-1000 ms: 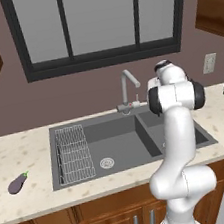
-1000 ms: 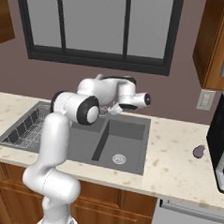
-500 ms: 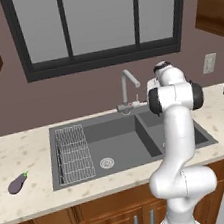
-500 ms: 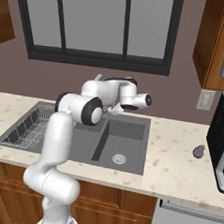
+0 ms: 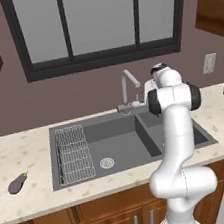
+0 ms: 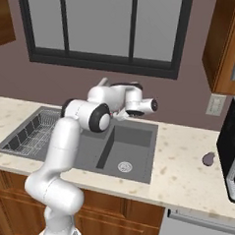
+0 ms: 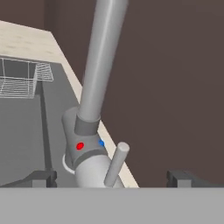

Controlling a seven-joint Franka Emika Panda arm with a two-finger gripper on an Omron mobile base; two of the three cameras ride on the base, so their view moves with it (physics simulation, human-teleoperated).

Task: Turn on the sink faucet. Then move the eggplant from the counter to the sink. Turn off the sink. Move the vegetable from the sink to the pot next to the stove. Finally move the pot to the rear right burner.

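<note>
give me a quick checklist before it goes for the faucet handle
1. Tool open: ok, the two tips stand wide apart at either side of the hand view.
2. Faucet handle between the tips: ok, the small lever sits roughly midway.
3. Tool empty: ok, nothing held.
4. Water off so far: ok, no stream under the faucet spout.
5. Eggplant waiting on the counter, left of the sink: ok.
6. Contact with the handle: none yet, the lever is clear of both tips.
</note>
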